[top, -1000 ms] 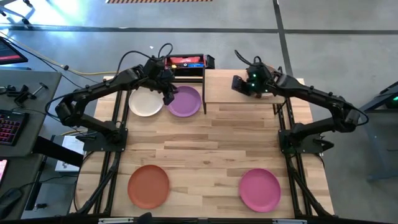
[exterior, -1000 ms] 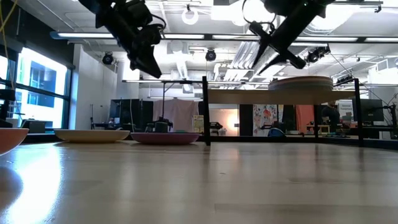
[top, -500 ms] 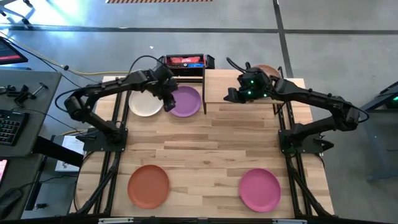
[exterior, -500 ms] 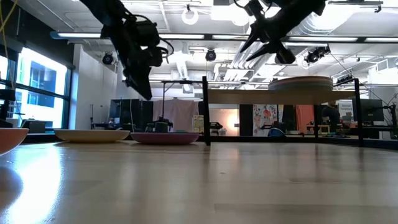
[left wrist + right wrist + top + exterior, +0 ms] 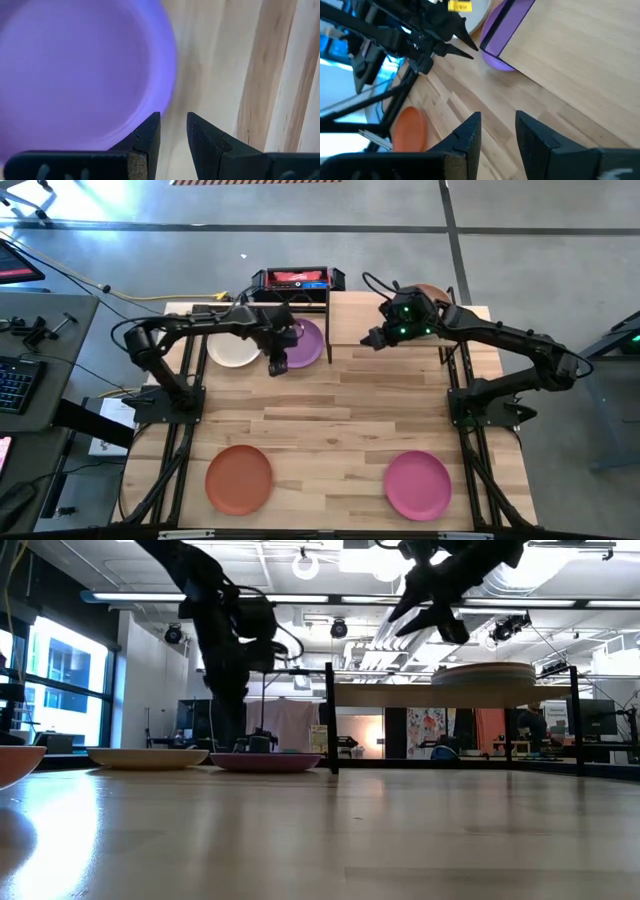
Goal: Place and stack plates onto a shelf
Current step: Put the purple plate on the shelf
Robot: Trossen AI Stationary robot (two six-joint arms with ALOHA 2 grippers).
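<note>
Left gripper (image 5: 173, 131), fingers slightly apart and empty, hovers at the rigid, light, smooth round matte purple plate's (image 5: 80, 75) rim, the likely grip point, near the tabletop's (image 5: 330, 400) far edge; right gripper (image 5: 496, 131), slightly open and empty, above the light-wood shelf (image 5: 395, 330)

My left arm covers part of the purple plate (image 5: 303, 343), my right arm hides much of the stack (image 5: 430, 292) at the shelf's upper right corner, and the low view's left edge cuts off a plate (image 5: 15, 762).
</note>
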